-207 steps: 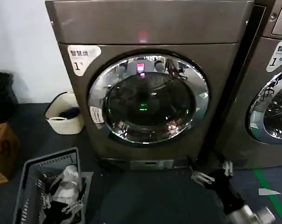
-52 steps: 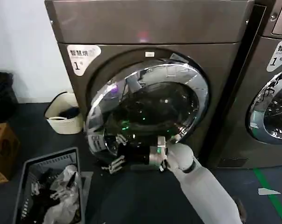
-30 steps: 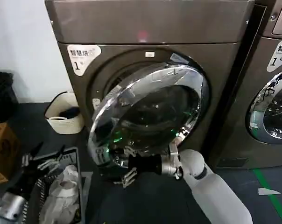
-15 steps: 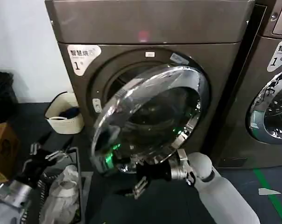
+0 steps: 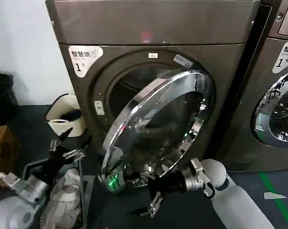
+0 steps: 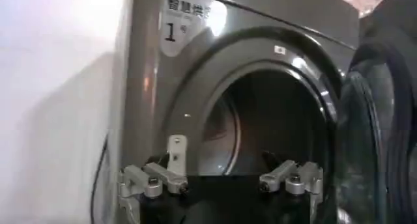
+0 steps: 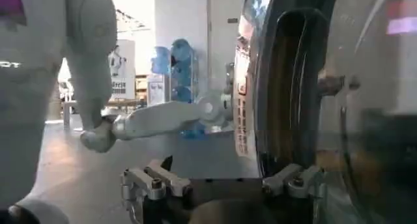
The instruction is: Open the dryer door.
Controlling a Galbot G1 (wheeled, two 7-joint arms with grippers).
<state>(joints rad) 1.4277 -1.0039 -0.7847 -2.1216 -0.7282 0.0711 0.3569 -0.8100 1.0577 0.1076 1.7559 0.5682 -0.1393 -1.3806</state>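
Right end effector [image 5: 146, 195]: low at the bottom rim of the dryer door, fingers spread wide, one finger [image 5: 155, 204] hanging below the rim, the other up against the chrome edge; whether it grips the rim I cannot tell. In the right wrist view the fingers [image 7: 156, 186] stand apart with the door's edge beside one of them.
Dryer door [image 5: 158, 129]: swung partly open, hinged on the robot's right side, free edge nearest the right end effector and just above it; chrome face turned toward the robot's right, long axis tilted from low near the end effector up to the far hinge side.
Left end effector [image 5: 67, 145]: raised, well apart from the door on its open side, fingers wide, holding nothing; it faces the drum mouth.
Dryer [image 5: 149, 28]: beyond both end effectors, drum mouth [image 6: 260, 121] exposed and dark.
Label [image 5: 83, 57]: white, marked "1", above the left end effector.
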